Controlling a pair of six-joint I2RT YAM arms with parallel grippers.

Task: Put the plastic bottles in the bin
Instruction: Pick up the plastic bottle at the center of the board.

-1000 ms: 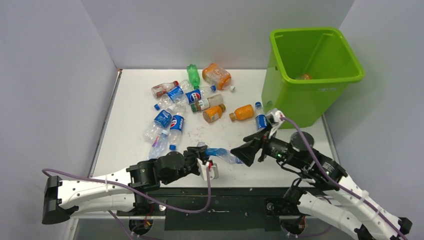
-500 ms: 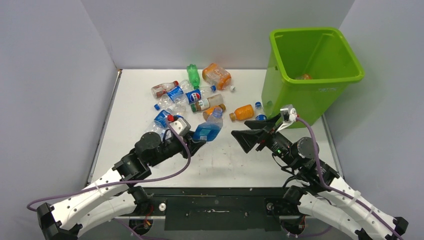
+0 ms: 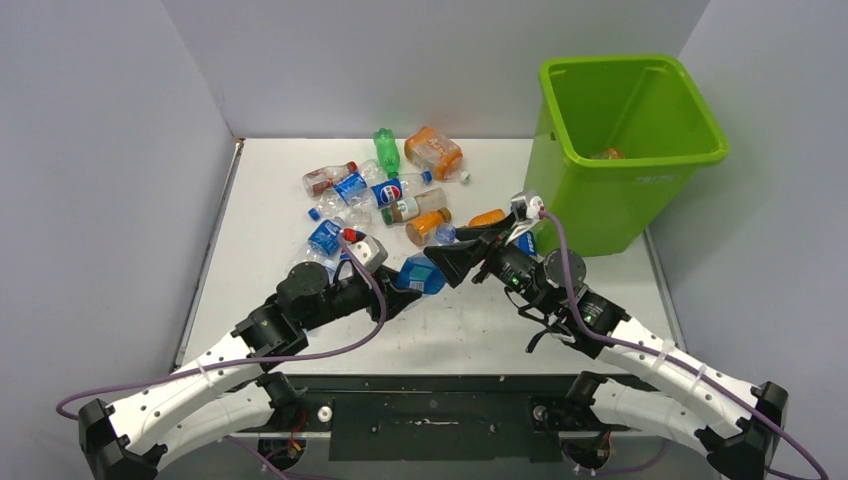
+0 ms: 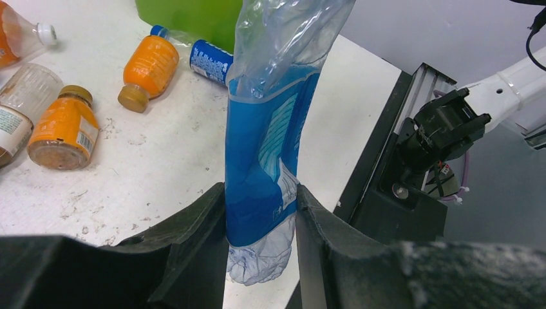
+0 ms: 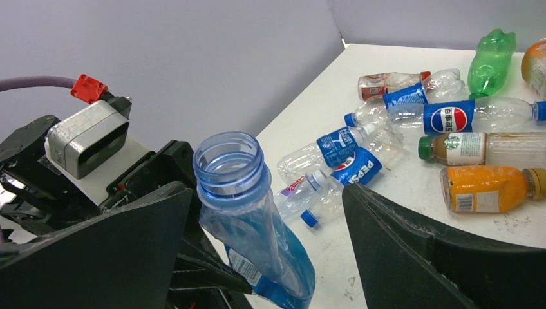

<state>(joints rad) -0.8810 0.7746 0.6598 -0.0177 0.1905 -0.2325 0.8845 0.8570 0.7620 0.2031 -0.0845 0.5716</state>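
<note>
The left gripper (image 3: 400,283) is clamped on a crushed bottle with a blue label (image 4: 264,154), its two fingers pressing the flattened body from either side near the bottom end. The bottle sticks out past the fingertips with its open mouth pointing away from the arm (no cap is on it). It is held above the table (image 3: 250,270), in the near middle, just in front of the pile of loose bottles.

The right gripper (image 3: 452,262) faces the left one. Its fingers stand wide apart, and in the right wrist view the uncapped neck of the held bottle (image 5: 248,212) sits in the gap between them. It lies much closer to one finger than the other, and neither finger squeezes it.

The bin (image 3: 610,205) stands at the far right corner of the table, well apart from the held bottle, with something orange (image 3: 607,154) lying inside it. The other bottles (image 3: 380,190) lie scattered on the far middle of the table. Among them are a green one (image 3: 386,150) at the back, several with blue labels, and a few orange ones, one of them (image 3: 487,217) near the foot of the bin.
</note>
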